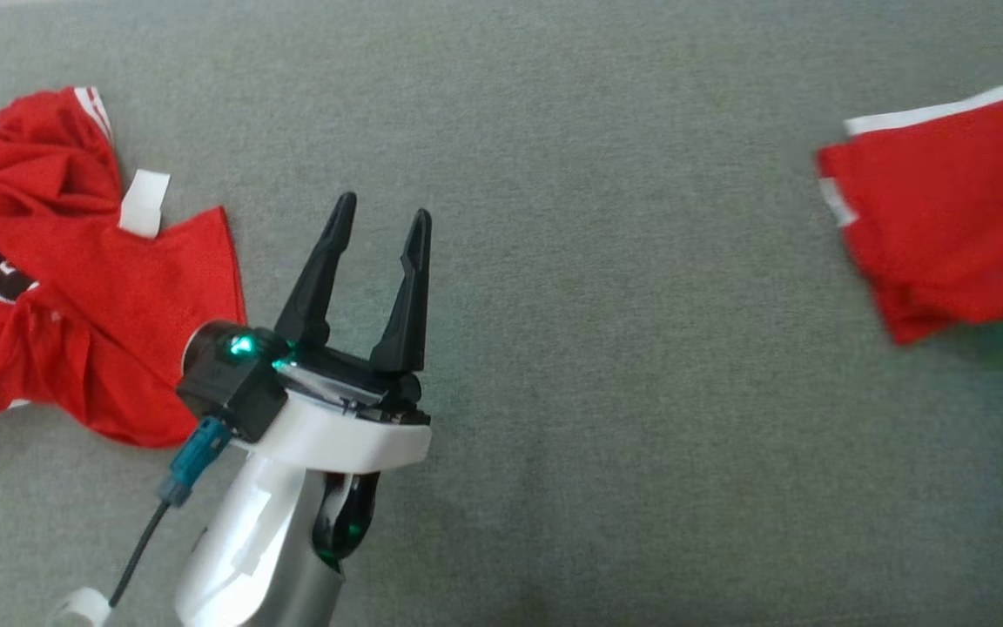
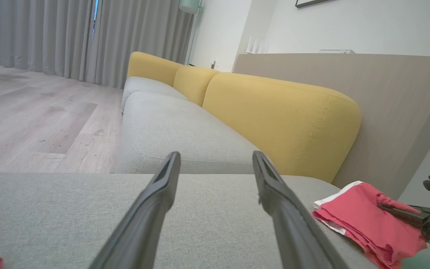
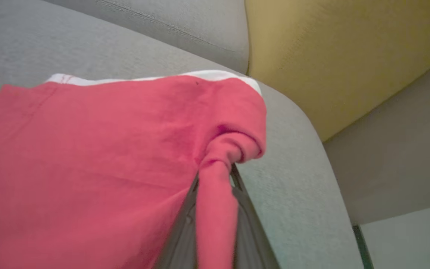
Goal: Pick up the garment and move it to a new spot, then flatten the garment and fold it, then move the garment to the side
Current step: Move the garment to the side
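Observation:
A folded red garment [image 1: 945,200] with white trim lies at the far right of the grey seat. The right wrist view shows my right gripper [image 3: 217,172] shut on a bunched fold at the edge of the garment [image 3: 88,149], near the cushion's corner. The left wrist view has the same garment [image 2: 360,213] at lower right, with the right gripper [image 2: 390,209] on it. My left gripper [image 1: 382,209] hovers open over bare seat left of centre, holding nothing. Its fingers [image 2: 155,201] point along the sofa.
A crumpled red jersey [image 1: 75,287] with white trim and a dark patch lies at the far left, just left of my left wrist. The grey seat [image 1: 623,366] stretches between the two red pieces. A yellow backrest [image 2: 274,112] runs behind, and wooden floor [image 2: 32,112] lies beyond the seat edge.

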You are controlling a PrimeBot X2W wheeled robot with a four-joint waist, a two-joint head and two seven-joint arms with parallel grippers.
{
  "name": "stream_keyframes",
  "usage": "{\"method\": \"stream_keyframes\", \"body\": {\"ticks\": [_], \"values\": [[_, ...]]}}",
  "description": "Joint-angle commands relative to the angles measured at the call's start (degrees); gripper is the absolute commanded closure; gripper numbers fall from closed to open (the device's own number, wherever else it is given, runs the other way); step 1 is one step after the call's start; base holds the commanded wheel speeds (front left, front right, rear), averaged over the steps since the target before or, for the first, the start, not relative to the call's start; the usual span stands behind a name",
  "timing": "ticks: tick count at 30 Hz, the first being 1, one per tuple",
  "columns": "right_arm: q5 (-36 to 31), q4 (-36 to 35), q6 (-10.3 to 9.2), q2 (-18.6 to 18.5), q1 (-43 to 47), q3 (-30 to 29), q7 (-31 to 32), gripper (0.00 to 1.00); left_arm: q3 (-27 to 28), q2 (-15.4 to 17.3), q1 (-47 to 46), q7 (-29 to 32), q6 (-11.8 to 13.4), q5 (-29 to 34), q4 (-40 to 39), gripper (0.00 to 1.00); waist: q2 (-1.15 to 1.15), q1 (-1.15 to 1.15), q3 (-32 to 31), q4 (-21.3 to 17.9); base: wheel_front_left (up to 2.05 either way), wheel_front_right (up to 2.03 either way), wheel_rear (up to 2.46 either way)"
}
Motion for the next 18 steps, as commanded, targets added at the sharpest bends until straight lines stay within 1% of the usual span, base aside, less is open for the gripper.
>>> {"method": "stream_keyframes", "body": {"ticks": [1, 3, 4, 7, 10, 11, 15, 18], "values": [[0.7, -0.2, 0.20, -3.4, -2.2, 0.4, 0.3, 1.00, 1.5, 0.3, -2.3, -0.3, -0.3, -0.2, -2.1, 0.00, 0.00, -0.01, 0.9, 0.7, 0.00, 0.00, 0.00], [0.9, 0.7, 0.20, -5.3, -2.8, -0.6, 0.3, 1.00, 1.6, 0.3, -2.5, -0.3, -0.3, 0.0, -2.1, 0.00, 0.00, -0.01, 1.5, 1.1, 0.00, 0.00, 0.00], [0.9, 0.7, 0.20, -5.3, -2.8, -0.6, 0.3, 1.00, 1.6, 0.3, -2.5, -0.3, -0.3, 0.0, -2.1, 0.00, 0.00, -0.01, 1.5, 1.1, 0.00, 0.00, 0.00], [0.8, 2.0, 0.20, -7.2, -3.8, -2.0, -0.1, 1.00, 1.9, 0.3, -2.7, -0.3, -0.3, 0.2, -2.0, 0.00, 0.00, -0.01, 2.4, 1.5, 0.00, 0.00, 0.00], [0.6, 3.3, 0.20, -8.0, -5.0, -3.1, -0.6, 1.00, 2.1, 0.3, -2.9, -0.3, -0.3, 0.3, -1.9, 0.00, 0.00, -0.01, 2.9, 1.8, 0.00, 0.00, 0.00], [0.1, 4.1, 0.20, -8.0, -5.6, -3.7, -1.1, 0.00, 2.2, 0.3, -3.0, -0.3, -0.3, 0.3, -1.8, 0.00, 0.00, -0.01, 3.1, 1.9, 0.00, 0.00, 0.00], [-1.0, 5.3, 0.20, -7.1, -6.6, -5.1, -2.0, 0.00, 2.5, 0.3, -3.1, -0.3, -0.3, 0.3, -1.4, 0.00, 0.00, -0.01, 2.3, 1.8, 0.00, 0.00, 0.00], [-1.4, 5.0, 0.20, -5.7, -7.1, -6.4, -3.1, 0.00, 3.3, 0.3, -2.7, -0.3, -0.3, 0.3, -1.2, 0.00, 0.00, -0.01, 0.8, 1.4, 0.00, 0.00, 0.00]]}}
